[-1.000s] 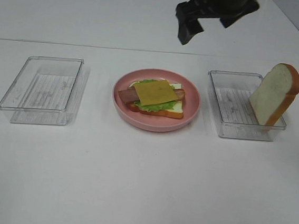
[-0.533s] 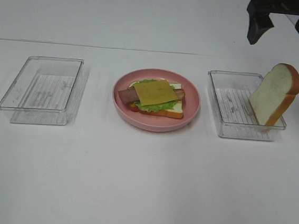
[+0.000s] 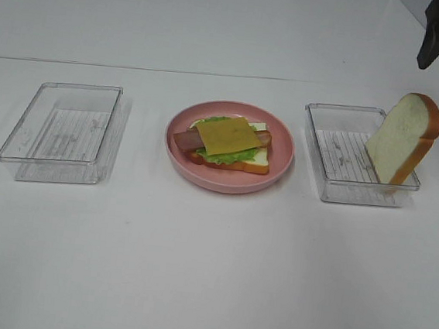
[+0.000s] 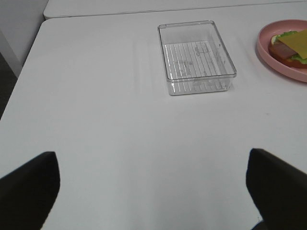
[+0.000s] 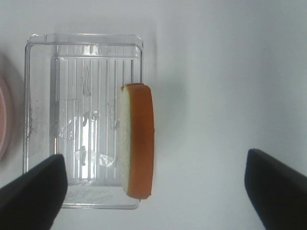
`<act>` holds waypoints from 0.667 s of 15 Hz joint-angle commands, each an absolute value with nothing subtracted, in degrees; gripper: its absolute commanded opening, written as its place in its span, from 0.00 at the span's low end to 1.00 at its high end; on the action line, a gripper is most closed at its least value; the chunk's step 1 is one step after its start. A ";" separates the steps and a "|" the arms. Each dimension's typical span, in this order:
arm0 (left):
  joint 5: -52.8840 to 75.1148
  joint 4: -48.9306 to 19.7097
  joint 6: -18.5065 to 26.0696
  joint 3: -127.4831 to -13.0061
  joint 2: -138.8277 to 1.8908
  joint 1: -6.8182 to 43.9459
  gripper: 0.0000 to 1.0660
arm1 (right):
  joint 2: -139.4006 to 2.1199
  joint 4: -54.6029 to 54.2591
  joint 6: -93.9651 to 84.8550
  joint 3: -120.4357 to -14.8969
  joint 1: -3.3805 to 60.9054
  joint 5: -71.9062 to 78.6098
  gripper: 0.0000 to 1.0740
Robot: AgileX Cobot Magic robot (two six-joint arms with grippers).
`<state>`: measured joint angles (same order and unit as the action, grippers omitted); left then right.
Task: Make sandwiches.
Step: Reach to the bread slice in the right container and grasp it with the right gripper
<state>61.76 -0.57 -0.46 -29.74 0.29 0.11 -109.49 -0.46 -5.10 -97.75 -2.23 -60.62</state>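
An open sandwich (image 3: pixel 229 141) lies on the round pink plate (image 3: pixel 278 166) at the table's middle: bread at the bottom, then lettuce and bacon, with a yellow cheese slice on top. The sandwich (image 4: pixel 291 45) also shows at the edge of the left wrist view. One bread slice (image 3: pixel 403 139) leans upright against the far right wall of the right clear tray (image 3: pixel 337 156). My right gripper (image 3: pixel 436 41) hangs high at the back right, above that bread slice (image 5: pixel 139 141), open and empty (image 5: pixel 153 203). My left gripper (image 4: pixel 153 201) is open and empty over bare table, short of the left tray.
An empty clear tray (image 3: pixel 63 130) stands left of the plate, also seen as the tray (image 4: pixel 196 57) in the left wrist view. The right tray (image 5: pixel 72 120) holds only the slice. The table's left edge (image 4: pixel 19 91) is close to the left gripper.
The right arm has swung from above the back middle of the table to the far right, over the right tray. Nothing on the table has moved.
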 commanded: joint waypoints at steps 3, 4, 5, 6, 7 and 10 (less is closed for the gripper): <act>61.54 -0.97 -0.52 -29.62 0.63 -0.11 0.92 | -115.39 -4.64 -7.33 -97.57 -2.58 -61.13 0.91; 61.54 -0.97 -0.52 -29.62 0.63 -0.11 0.92 | -117.06 -4.81 -7.33 -97.57 -2.58 -61.13 0.91; 61.54 -0.97 -0.52 -29.62 0.63 -0.11 0.92 | -118.77 -5.44 -7.33 -97.57 -2.58 -61.08 0.91; 61.54 -0.97 -0.52 -29.62 0.63 -0.11 0.92 | -119.58 -5.67 -7.33 -97.57 -2.58 -61.08 0.91; 61.54 -0.97 -0.52 -29.62 0.63 -0.11 0.92 | -121.87 -6.19 -7.39 -97.57 -2.58 -61.13 0.91; 61.54 -0.97 -0.52 -29.62 0.63 -0.11 0.92 | -124.50 -8.31 -8.71 -97.57 -2.58 -61.76 0.91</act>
<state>61.76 -0.57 -0.46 -29.74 0.29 0.11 -124.62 -8.25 -7.96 -97.75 -2.46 -61.42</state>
